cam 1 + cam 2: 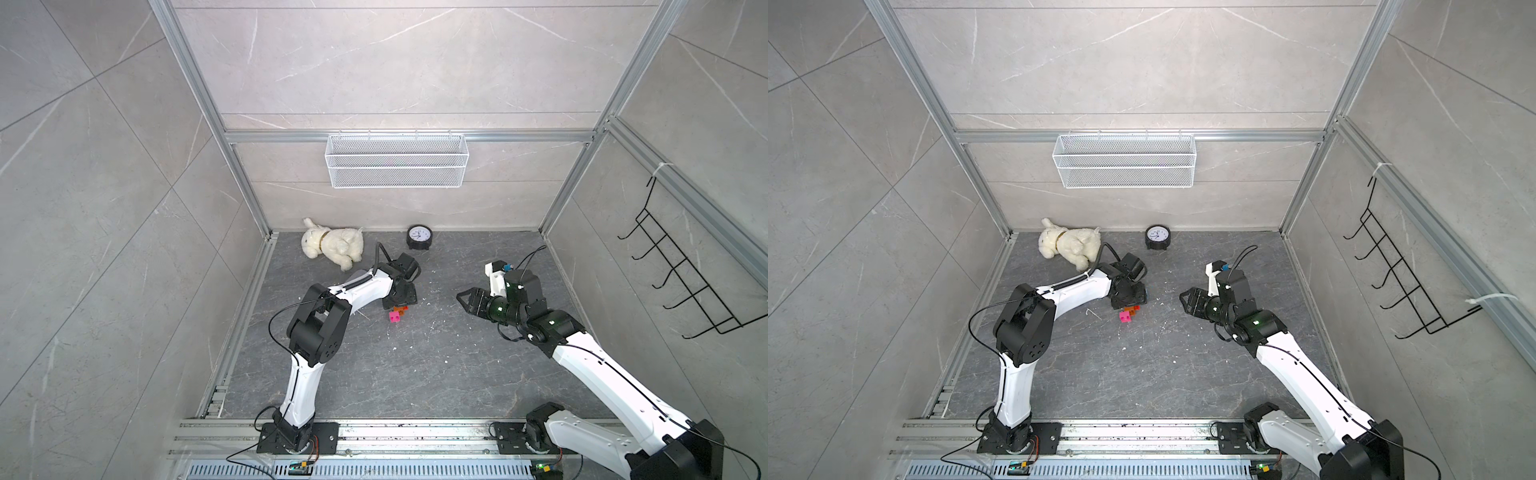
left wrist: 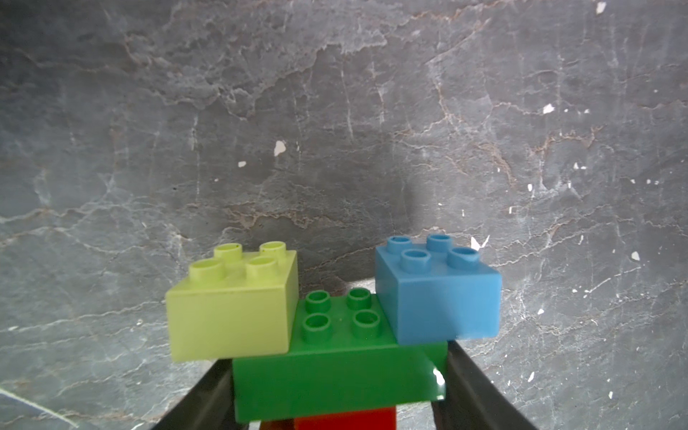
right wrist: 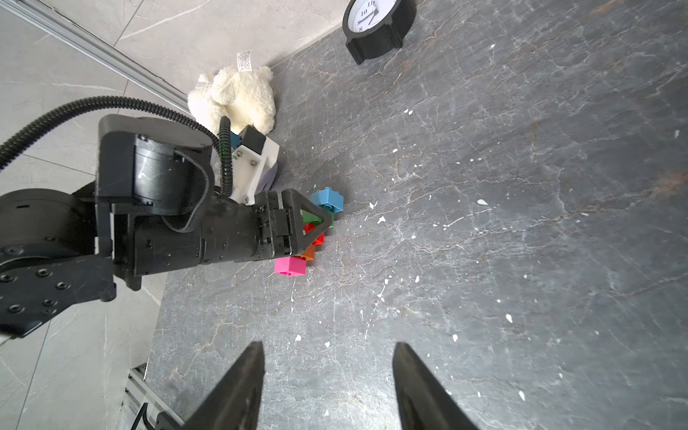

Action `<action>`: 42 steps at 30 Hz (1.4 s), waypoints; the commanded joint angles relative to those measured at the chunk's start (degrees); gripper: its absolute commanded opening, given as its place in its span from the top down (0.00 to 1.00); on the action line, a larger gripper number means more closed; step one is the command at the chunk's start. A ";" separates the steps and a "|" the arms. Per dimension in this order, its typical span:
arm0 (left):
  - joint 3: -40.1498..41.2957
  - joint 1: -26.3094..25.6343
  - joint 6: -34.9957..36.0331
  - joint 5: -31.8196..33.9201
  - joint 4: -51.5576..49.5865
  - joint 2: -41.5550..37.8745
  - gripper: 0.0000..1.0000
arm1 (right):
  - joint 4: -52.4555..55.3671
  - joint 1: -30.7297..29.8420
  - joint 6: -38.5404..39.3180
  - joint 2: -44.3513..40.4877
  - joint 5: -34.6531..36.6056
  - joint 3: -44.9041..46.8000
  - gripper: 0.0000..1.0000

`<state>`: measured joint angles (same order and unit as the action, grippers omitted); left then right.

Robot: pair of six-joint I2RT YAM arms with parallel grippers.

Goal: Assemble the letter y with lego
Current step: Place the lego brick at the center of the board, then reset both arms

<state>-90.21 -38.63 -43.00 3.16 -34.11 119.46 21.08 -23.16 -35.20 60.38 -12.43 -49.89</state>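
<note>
The letter y [image 3: 311, 231] is a joined figure of lego. Its yellow-green brick [image 2: 231, 309] and blue brick [image 2: 439, 294] sit as prongs on a longer green brick [image 2: 335, 372], with a red brick [image 2: 346, 422] under that. In both top views only the orange brick [image 1: 401, 308], the pink brick [image 1: 395, 317] [image 1: 1125, 317] and a bit of the red brick stick out below my left gripper [image 1: 399, 297]. The pink end is low at the table. My left gripper [image 2: 335, 357] is shut on the green brick, one finger on each end. My right gripper [image 1: 463, 298] [image 3: 327, 348] hangs open and empty, well to the right of the figure.
A white plush dog [image 1: 330, 247] lies at the back left and a black clock [image 1: 419, 237] stands at the back wall. A lilac case [image 3: 270, 177] shows partly under the left wrist. A wire basket [image 1: 397, 160] hangs on the back wall, and a black hook rack [image 1: 681, 286] on the right wall.
</note>
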 commanded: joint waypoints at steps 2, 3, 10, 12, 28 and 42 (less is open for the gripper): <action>-0.85 -0.48 -1.66 0.88 -0.53 0.77 0.50 | -1.49 0.19 -0.75 -1.90 -0.63 1.76 0.42; -0.74 -0.46 -1.74 0.88 -0.49 0.86 0.50 | -1.50 0.07 -0.77 -2.08 -0.65 1.97 0.42; 1.12 -0.48 -2.49 0.56 0.48 1.67 0.47 | -2.62 0.14 -1.44 -4.27 -0.16 4.46 0.42; 1.54 -0.50 -2.58 0.39 0.62 1.83 0.46 | -2.49 0.13 -1.41 -4.78 -0.01 4.93 0.42; 3.77 0.02 2.84 1.37 -0.22 -5.43 0.00 | -2.43 0.39 2.45 -2.30 1.84 4.16 0.41; 34.16 26.69 30.28 -1.16 20.26 -37.91 0.00 | -14.39 9.40 22.07 7.14 22.97 8.72 0.01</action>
<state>-61.60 -18.70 -21.37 2.74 -21.12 86.02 12.99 -15.59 -20.58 66.65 3.55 -43.97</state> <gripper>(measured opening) 0.995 0.993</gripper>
